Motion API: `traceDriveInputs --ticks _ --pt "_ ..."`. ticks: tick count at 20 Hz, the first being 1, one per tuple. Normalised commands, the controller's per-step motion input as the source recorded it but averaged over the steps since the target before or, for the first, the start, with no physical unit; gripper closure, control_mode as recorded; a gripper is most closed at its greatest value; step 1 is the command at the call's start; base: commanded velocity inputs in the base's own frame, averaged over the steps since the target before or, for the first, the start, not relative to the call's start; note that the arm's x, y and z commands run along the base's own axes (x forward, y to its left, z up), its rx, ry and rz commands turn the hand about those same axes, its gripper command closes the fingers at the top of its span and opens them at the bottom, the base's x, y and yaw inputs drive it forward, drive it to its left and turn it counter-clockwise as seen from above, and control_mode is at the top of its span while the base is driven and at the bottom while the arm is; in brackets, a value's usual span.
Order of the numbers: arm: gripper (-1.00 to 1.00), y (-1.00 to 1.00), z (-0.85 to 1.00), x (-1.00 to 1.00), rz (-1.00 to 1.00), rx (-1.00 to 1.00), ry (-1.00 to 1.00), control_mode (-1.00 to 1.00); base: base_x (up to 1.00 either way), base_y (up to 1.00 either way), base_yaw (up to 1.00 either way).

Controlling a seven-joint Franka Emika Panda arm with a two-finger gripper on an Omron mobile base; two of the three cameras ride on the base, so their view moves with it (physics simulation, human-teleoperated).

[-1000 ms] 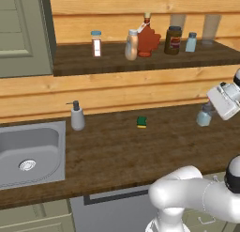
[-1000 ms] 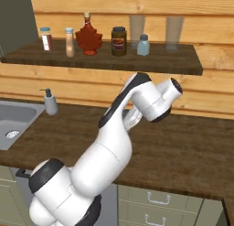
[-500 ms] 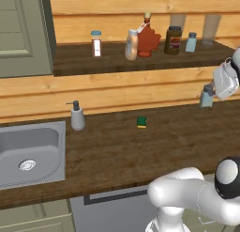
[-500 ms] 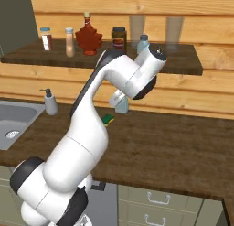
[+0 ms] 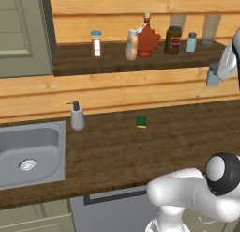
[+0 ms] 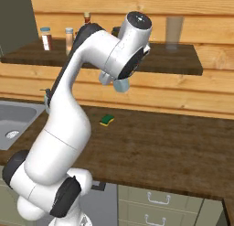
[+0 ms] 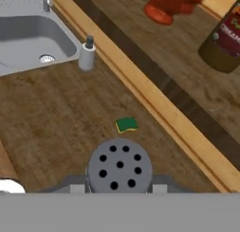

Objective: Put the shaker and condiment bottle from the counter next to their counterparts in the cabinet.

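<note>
Hand view: our gripper [image 7: 120,189] is grasping the shaker [image 7: 120,166], lifting toward the cabinet [image 5: 140,64]; condiment bottle [image 5: 131,45] sitting shelved already.

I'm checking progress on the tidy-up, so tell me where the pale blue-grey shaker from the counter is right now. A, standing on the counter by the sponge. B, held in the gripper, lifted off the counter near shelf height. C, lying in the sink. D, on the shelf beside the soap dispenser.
B: the shaker hangs in the gripper above the counter, just below the cabinet shelf edge; its perforated grey cap sits between the fingers in the hand view.
</note>
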Motion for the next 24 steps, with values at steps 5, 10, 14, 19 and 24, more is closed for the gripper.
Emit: traceDriveInputs --ticks 5,10,14,19,24 --pt "1.00 -0.03 0.23 -0.03 -0.09 0.05 -0.03 -1.00 0.00 0.00 0.00" --pt "1.00 -0.08 0.25 0.00 -0.08 0.07 0.00 -1.00 0.00 0.00 0.00" --pt "1.00 -0.09 0.68 0.00 -0.14 0.06 0.00 -1.00 0.00 0.00 0.00" --pt "1.00 -0.21 0.46 0.04 -0.19 0.01 0.00 -1.00 0.00 0.00 0.00" --pt "1.00 -0.26 0.27 0.29 -0.21 0.00 0.00 -1.00 0.00 0.00 0.00"
